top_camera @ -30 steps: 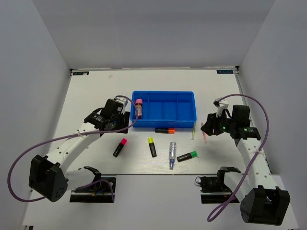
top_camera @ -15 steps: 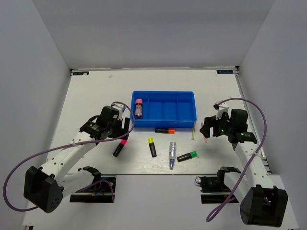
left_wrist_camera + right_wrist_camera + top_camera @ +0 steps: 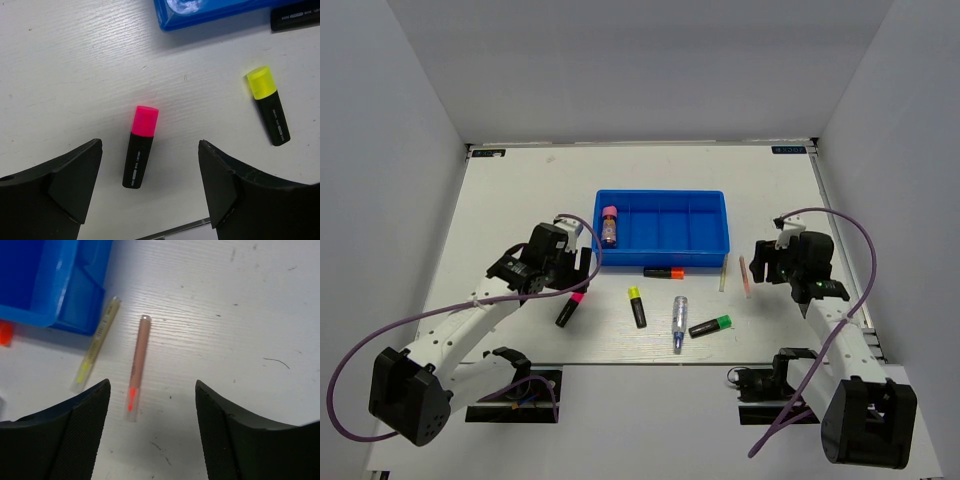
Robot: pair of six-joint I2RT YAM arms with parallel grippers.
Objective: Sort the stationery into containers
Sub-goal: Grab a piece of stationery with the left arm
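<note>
My left gripper (image 3: 150, 145) hangs released, its jaws spread wide and empty above the pink-capped highlighter (image 3: 139, 155). That highlighter lies on the white table (image 3: 510, 200) near the left front corner of the blue tray (image 3: 660, 195). My right gripper (image 3: 152, 385) is also open and empty over the thin pink stick (image 3: 137, 367), which lies beside the pale-yellow stick (image 3: 95, 345) off the tray's right end. The pink-capped glue stick (image 3: 609, 225) lies in the leftmost compartment. The yellow-capped highlighter (image 3: 267, 107), orange-capped highlighter (image 3: 663, 272), green-capped highlighter (image 3: 711, 326) and clear pen (image 3: 678, 322) lie on the table in front of the tray.
</note>
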